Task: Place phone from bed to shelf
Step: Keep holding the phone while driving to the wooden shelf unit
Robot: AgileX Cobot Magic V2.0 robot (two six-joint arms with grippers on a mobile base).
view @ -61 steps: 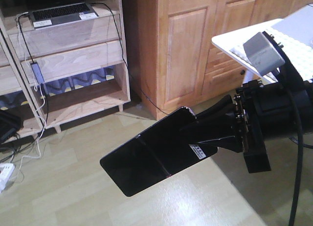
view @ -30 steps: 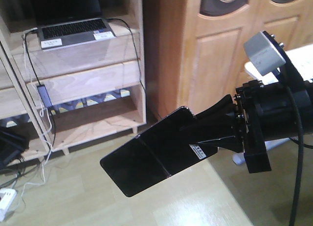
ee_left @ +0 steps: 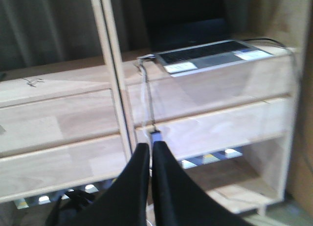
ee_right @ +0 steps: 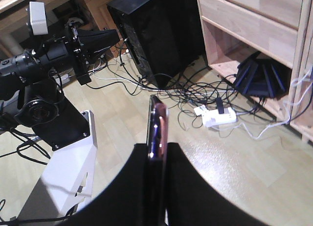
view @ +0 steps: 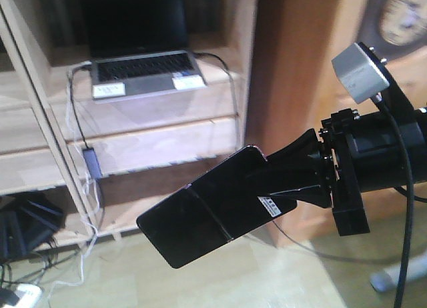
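Your left tool (ee_left: 150,150) hangs pinched closed on nothing before the shelf (ee_left: 220,133), its board edge running under the laptop (ee_left: 210,52). Rightward, the phone (view: 200,218) juts out over open floor (view: 267,275) — clamped by one end in your right tool (view: 270,181), apart from the shelf.

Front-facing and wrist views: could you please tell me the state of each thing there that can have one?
phone: gripped at one end, in the air, not yet on the shelf.
right gripper: jaws shut on the phone.
left gripper: jaws shut, empty.
laptop: lid open, screen dark.
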